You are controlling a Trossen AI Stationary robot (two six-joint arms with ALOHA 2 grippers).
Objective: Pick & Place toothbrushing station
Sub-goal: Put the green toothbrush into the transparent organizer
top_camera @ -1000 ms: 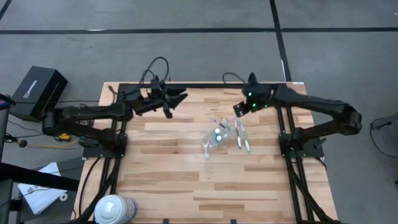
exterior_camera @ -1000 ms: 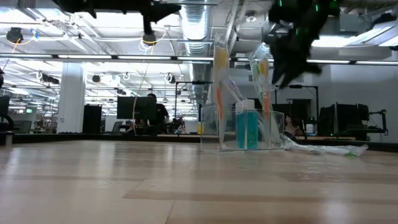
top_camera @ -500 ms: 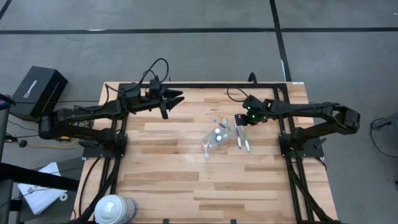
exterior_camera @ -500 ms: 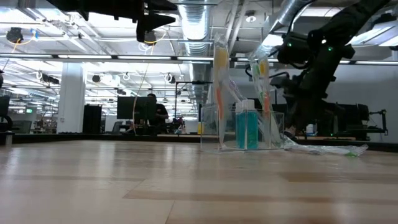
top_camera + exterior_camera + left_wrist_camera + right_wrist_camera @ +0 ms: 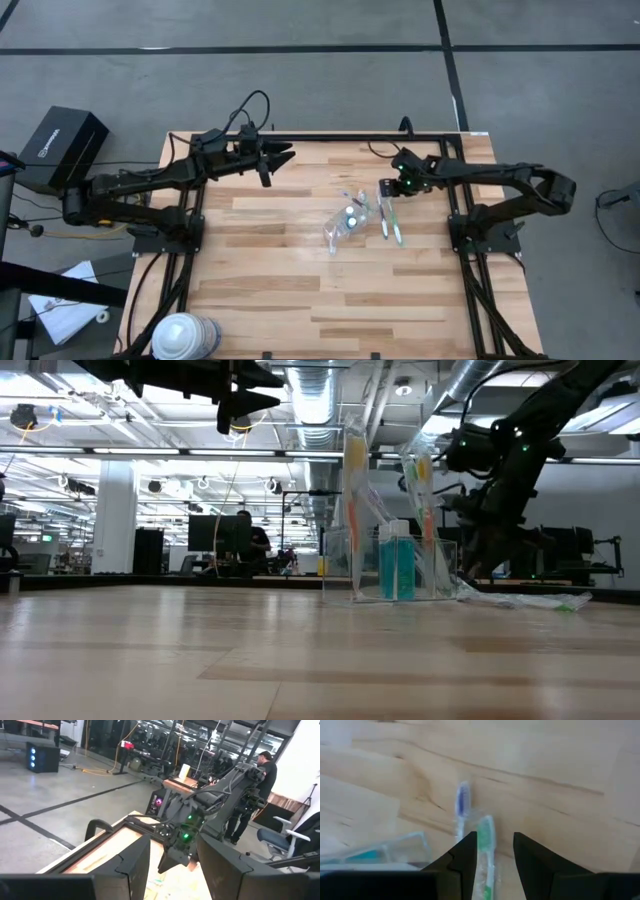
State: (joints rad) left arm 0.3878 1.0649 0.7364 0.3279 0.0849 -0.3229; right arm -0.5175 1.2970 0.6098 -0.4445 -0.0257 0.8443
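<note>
My right gripper hangs low over the loose toothbrushes on the desk, jaws part-open, holding nothing. Green toothbrush lies between the jaws, long axis approx. parallel to them. Cup just beside. Left gripper waits well apart, jaws part-open, empty.

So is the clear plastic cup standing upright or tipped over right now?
Upright. In the low view the clear plastic cup stands on its base on the table, with toothbrushes sticking up out of it and the blue tube inside.
</note>
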